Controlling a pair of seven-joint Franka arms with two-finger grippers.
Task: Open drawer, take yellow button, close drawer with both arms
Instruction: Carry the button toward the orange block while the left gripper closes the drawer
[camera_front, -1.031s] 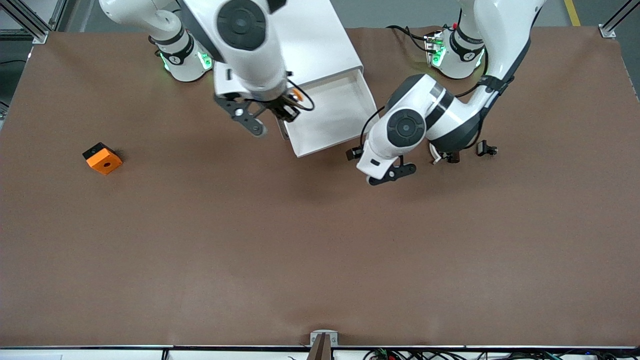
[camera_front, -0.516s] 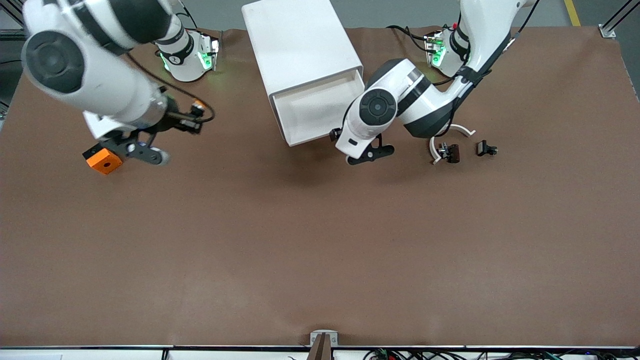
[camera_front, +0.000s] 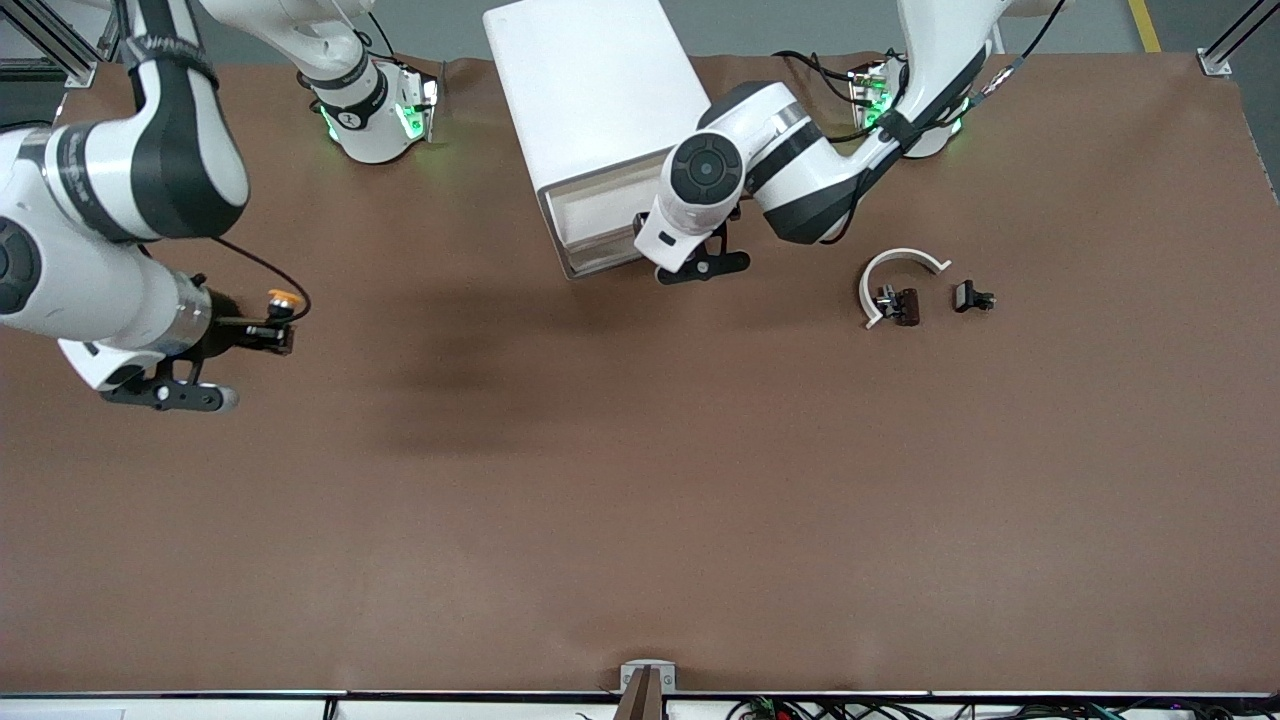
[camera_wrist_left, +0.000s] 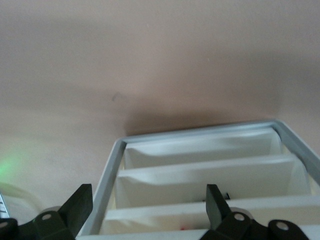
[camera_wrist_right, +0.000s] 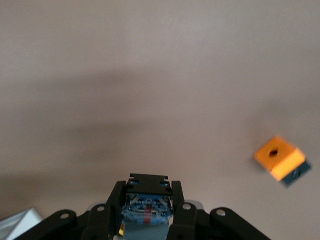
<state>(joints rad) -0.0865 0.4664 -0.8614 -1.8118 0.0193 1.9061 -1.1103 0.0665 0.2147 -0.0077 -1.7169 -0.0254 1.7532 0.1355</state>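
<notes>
Meanwhile right gripper (camera_front: 262, 333) grips button (camera_wrist_right: 147, 210); left gripper (camera_wrist_left: 147, 207) spread at drawer (camera_front: 600, 228).

Surfaces as I log them from my station. Table (camera_front: 640, 480): matt brown covering, cloth- or paper-like, faintly rippled at the edges. Cabinet (camera_front: 598, 90): smooth white casing, satin, looks like painted sheet or plastic. Drawer (camera_wrist_left: 210, 180): same white, thin walls with a pale grey rim. Arms: glossy white moulded shells with black matt joint bands. Left gripper (camera_wrist_left: 150, 210): matt black plastic fingers (camera_wrist_left: 79, 206), small bright metal screw heads. Right gripper (camera_wrist_right: 147, 200): the same matt black. Button (camera_wrist_right: 146, 210): dark blue body, slightly shiny. Orange block (camera_wrist_right: 280, 159): matt plastic on a dark base. White curved piece (camera_front: 893, 268): smooth plastic.
</notes>
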